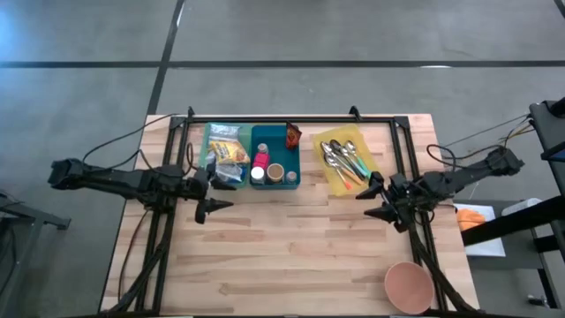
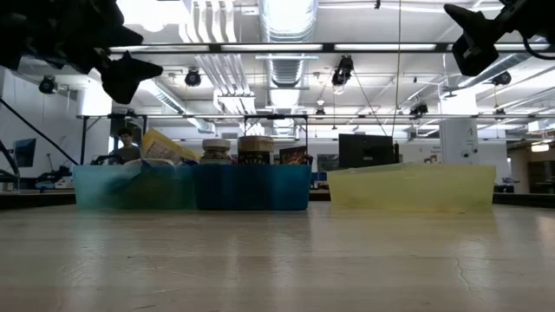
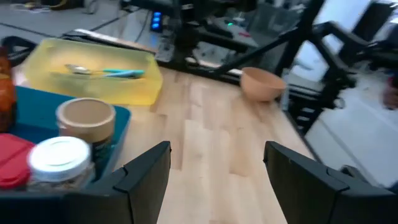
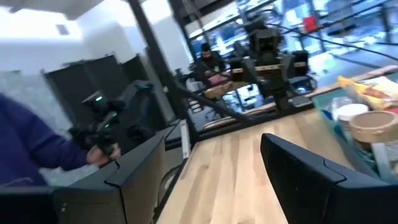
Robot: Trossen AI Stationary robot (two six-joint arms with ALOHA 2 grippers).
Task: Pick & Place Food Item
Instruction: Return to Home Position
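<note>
Food items sit in two bins at the table's far middle. The teal bin (image 1: pixel 225 148) holds snack bags (image 1: pixel 227 146). The blue bin (image 1: pixel 275 159) holds jars (image 1: pixel 260 164), also seen as a white-lidded jar (image 3: pixel 61 159) and a tan-lidded tub (image 3: pixel 86 118), and a small brown packet (image 1: pixel 292 134). My left gripper (image 1: pixel 221 195) hovers open just near of the teal bin, pointing toward the table's right. My right gripper (image 1: pixel 372 201) hovers open near the yellow tray's near right corner, pointing left. Nothing is between either pair of fingers (image 3: pixel 217 171) (image 4: pixel 214 168).
A yellow tray (image 1: pixel 345 159) with spoons and other utensils stands right of the blue bin. A pink bowl (image 1: pixel 408 285) rests at the near right corner. A dark frame (image 1: pixel 291 119) borders the far edge. Bare wood (image 1: pixel 291 247) spans the near half. A person's blue sleeve (image 4: pixel 31 149) shows beyond the table.
</note>
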